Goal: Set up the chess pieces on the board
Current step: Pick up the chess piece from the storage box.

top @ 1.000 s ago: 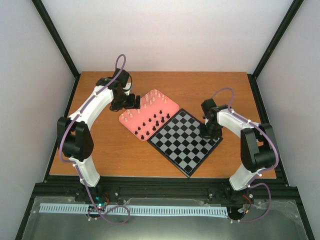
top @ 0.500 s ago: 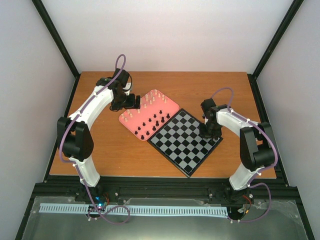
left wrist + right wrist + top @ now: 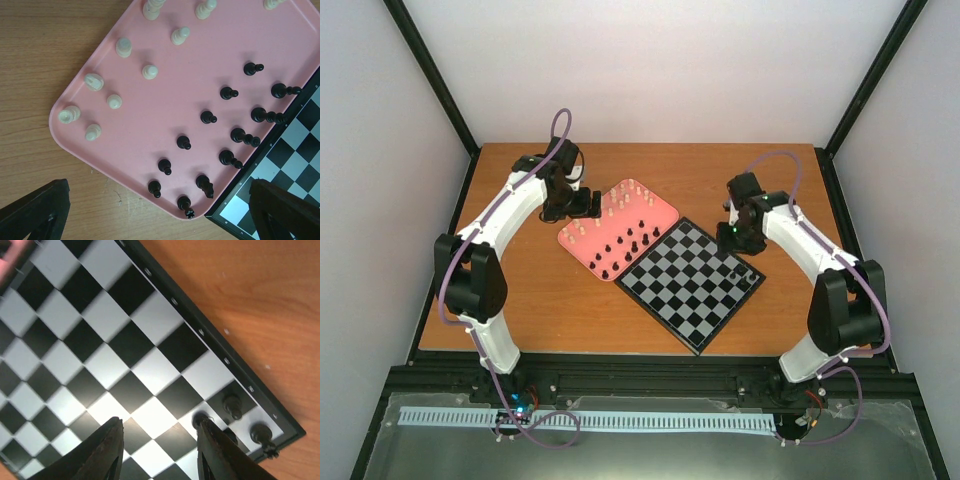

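Note:
The board (image 3: 685,285) lies as a diamond at the table's centre-right. Four black chess pieces (image 3: 232,405) stand in its right corner (image 3: 747,272). My right gripper (image 3: 160,425) hovers open over the board's upper-right side with nothing between its fingers; one piece stands just beside its right finger (image 3: 215,450). The remaining black pieces (image 3: 207,117) and cream pieces (image 3: 149,71) stand in the pink tray (image 3: 150,110). My left gripper (image 3: 160,186) hangs wide open above the tray's upper-left side, holding nothing.
The pink tray (image 3: 582,243) touches the board's upper-left edge. Bare wooden table (image 3: 520,300) surrounds both. Black frame posts and white walls enclose the table at the sides and back.
My right gripper has opened and drawn up and back from the board's right corner, leaving a black piece standing there. The left arm has not moved.

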Controlling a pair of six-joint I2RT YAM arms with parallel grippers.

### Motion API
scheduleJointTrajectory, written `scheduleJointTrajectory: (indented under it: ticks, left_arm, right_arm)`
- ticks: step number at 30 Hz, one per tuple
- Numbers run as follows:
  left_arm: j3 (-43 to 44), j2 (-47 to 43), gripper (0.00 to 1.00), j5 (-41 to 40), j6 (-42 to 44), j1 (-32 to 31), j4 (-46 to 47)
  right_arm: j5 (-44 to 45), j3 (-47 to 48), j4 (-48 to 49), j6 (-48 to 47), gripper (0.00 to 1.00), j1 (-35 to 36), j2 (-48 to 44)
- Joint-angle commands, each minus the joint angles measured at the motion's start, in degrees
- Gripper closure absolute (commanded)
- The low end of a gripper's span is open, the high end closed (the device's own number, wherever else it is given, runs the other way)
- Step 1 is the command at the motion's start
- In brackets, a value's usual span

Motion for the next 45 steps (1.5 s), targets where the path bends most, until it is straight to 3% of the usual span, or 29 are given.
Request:
scheduleJointTrajectory:
  ticks: [1, 8, 21, 32, 45]
  left_arm:
    - [0.8, 0.4, 0.00, 0.5, -0.5, 0.3, 0.8]
    - [1.4, 0.5, 0.00, 0.1, -0.4, 0.3, 0.4]
    - [1.1, -0.5, 0.00, -0.5, -0.6, 0.3, 0.1]
    - [0.8, -0.7, 0.00, -0.4, -0.6, 0.3, 0.3]
    - [0.3, -0.3, 0.00, -0.4, -0.6, 0.3, 0.6]
  right_arm:
    - [-5.7, 7.0, 0.1, -0.3, 0.58, 1.3, 1.5]
    - [-11.5, 23.5, 3.1, -1.5, 0.59, 7.4, 14.6]
    - [-12.6, 47.7, 3.4, -3.3, 0.59, 13.8, 39.5]
    - [-9.3, 56.2, 0.4, -4.6, 0.62, 15.0, 48.8]
    - [-8.2, 58.4, -0.4, -5.1, 0.66, 15.3, 51.8]
